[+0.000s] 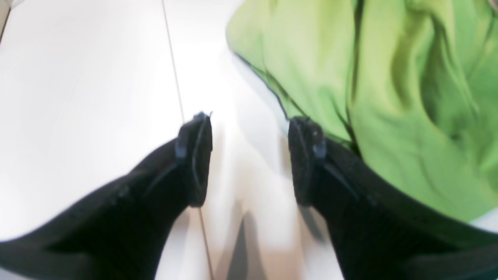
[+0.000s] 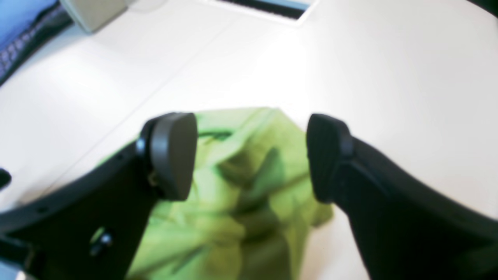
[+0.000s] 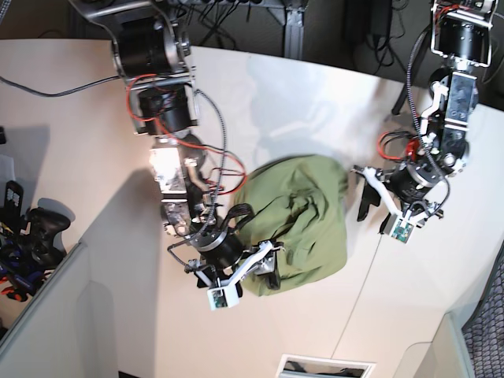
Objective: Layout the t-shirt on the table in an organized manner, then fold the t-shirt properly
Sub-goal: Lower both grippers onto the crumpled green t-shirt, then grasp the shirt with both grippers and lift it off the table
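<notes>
We see the t-shirt [image 3: 299, 222] bunched on the table [image 3: 315, 102]; our left gripper [image 1: 249, 159] and right gripper [image 2: 251, 155] both have fingers apart, holding nothing.

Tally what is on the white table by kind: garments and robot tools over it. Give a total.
Green t-shirt, bunched on the table: 1
Robot tools, both open and empty, left tool beside the shirt, right tool over its edge: 2
Total: 3
</notes>
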Tool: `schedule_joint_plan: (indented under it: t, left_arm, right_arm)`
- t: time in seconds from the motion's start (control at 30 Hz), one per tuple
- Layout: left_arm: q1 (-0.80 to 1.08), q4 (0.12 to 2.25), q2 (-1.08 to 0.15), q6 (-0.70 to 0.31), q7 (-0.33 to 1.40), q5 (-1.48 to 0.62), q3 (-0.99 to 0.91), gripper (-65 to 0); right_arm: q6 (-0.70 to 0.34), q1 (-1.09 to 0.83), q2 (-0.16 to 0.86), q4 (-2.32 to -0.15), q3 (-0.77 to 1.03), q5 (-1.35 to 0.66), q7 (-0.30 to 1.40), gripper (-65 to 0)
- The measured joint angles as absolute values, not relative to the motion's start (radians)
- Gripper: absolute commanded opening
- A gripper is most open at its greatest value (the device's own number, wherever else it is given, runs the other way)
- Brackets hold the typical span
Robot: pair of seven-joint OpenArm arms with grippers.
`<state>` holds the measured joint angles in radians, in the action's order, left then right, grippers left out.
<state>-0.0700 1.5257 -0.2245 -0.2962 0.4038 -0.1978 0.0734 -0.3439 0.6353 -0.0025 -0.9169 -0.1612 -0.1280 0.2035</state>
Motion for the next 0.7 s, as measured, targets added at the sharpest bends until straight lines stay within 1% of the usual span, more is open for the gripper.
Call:
schedule_joint_plan:
  t: [0.17,0.3,0.33,0.37,0.4,0.47,0.5,0.7]
  left_arm:
    - [-0.112,1.515,-0.216,-0.295,0.398,-0.237,0.073,-30.1]
    - [-0.108,1.477,-0.159,-0.292,0.397,-0.237,0.073,-30.1]
    - [-0.106,1.47,-0.142,-0.291,0.396,-0.238,0.074,-30.1]
    - [-0.106,1.467,-0.131,-0.292,0.395,-0.237,0.074,-30.1]
    - [-0.106,1.466,-0.125,-0.292,0.395,-0.238,0.075,-30.1]
    - [-0.109,1.466,-0.125,-0.292,0.393,-0.239,0.075,-30.1]
    - [-0.109,1.466,-0.128,-0.292,0.392,-0.237,0.073,-30.1]
    - [-0.109,1.466,-0.127,-0.292,0.392,-0.237,0.073,-30.1]
  right_arm:
    - [-0.34,0.692,-0.036,-0.782,-0.161,-0.084,0.171,-21.3]
    - [-0.288,0.691,-0.05,-0.688,-0.159,-0.033,0.141,-22.2]
    - [-0.284,0.688,-0.056,-0.671,-0.159,-0.015,0.132,-24.9]
    - [-0.275,0.682,-0.062,-0.662,-0.159,0.001,0.123,-30.6]
    - [-0.265,0.678,-0.068,-0.657,-0.159,0.008,0.113,-38.8]
    - [-0.26,0.679,-0.072,-0.654,-0.159,0.01,0.112,-57.9]
    - [-0.258,0.681,-0.072,-0.656,-0.159,0.007,0.108,-65.0]
    - [-0.256,0.681,-0.072,-0.735,-0.159,0.008,0.109,-65.0]
